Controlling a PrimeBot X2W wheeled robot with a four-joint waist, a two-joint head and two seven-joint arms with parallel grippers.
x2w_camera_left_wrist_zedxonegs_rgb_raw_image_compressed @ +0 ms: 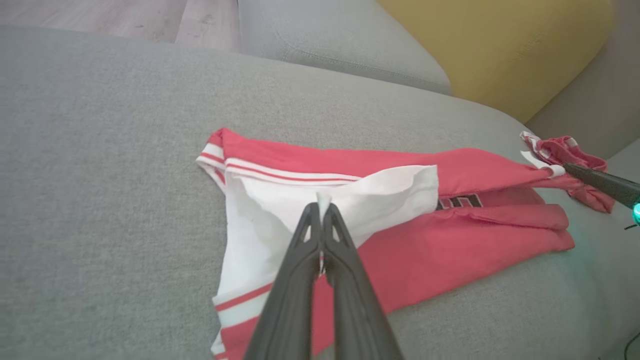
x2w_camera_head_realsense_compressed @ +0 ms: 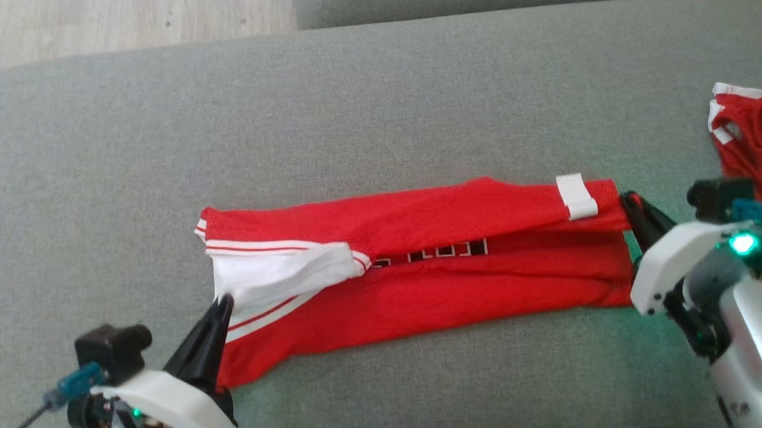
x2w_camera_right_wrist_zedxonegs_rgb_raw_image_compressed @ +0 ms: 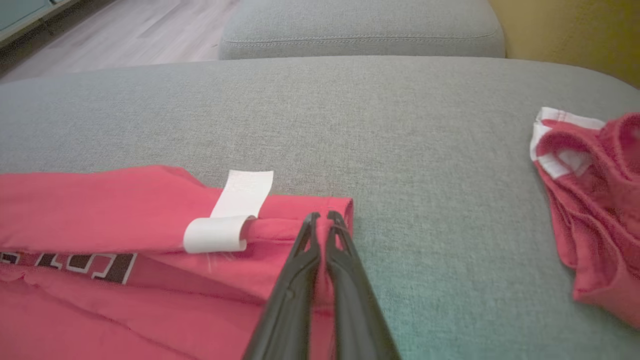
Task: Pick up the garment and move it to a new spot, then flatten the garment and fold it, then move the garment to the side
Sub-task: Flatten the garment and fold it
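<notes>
The grey cushion (x2w_camera_head_realsense_compressed: pixel 376 98) is lying wide open beyond the garment (x2w_camera_head_realsense_compressed: pixel 435 282). A crumpled red cloth (x2w_camera_head_realsense_compressed: pixel 751 140) is crowding the right edge.

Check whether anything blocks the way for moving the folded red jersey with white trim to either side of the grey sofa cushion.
Toward the robot's right, a second crumpled red-and-white garment lies on the grey fabric sofa cushion, apart from the folded red jersey. Toward the left, nothing visible blocks it.

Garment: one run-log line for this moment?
garment folded on cushion | left gripper shut on white end | right gripper shut on red end
</notes>
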